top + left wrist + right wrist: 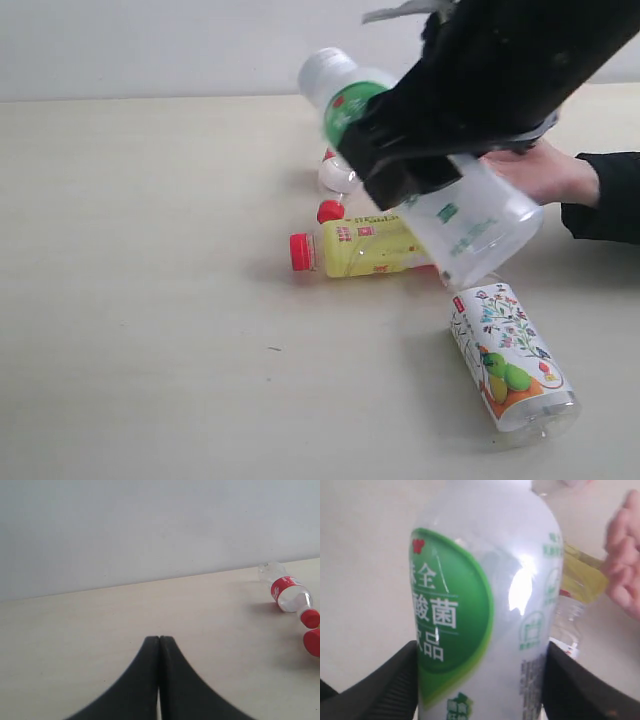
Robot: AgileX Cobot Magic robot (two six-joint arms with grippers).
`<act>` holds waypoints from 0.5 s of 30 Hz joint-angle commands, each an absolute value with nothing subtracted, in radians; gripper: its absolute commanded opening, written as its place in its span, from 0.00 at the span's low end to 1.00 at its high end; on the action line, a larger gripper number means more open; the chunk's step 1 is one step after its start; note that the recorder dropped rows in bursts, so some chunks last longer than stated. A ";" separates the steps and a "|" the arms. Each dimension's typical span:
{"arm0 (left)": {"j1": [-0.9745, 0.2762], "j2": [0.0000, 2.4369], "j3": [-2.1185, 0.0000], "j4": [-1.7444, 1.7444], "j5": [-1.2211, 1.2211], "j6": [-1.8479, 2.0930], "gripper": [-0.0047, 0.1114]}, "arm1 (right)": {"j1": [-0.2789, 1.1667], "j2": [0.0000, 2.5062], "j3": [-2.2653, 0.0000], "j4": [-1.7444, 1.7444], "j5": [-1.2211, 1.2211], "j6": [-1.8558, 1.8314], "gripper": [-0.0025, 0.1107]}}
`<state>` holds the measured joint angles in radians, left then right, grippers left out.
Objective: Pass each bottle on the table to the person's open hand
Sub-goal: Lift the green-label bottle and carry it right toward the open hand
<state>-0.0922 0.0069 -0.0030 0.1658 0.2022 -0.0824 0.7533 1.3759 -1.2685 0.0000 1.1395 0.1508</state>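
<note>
The pale table carries three bottles lying on their sides, while a fourth is in the air.

That fourth one, the clear bottle with the green label, is the largest thing in play. It hangs tilted above the table, with its white cap up and away and its base slanting down toward the person's hand. The right gripper is clamped around its middle, one black finger on each side of the label in the right wrist view. The hand sits just beside the bottle's lower end; whether it touches is unclear.

So the step in hand looks like a handover from the person, near its end. The next move likely calls for carrying the bottle away from the person's hand.

Lying on the table are the floral bottle nearest the front, the yellow bottle under the raised one, and the small red-labelled bottle behind it.

The left gripper has its fingers pressed together, holds nothing, and sits well apart from the bottles.
</note>
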 commanded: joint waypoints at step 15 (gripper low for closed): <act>-0.089 0.000 0.000 0.169 0.194 -0.080 0.04 | 0.289 1.407 -1.273 -0.027 1.176 0.078 0.02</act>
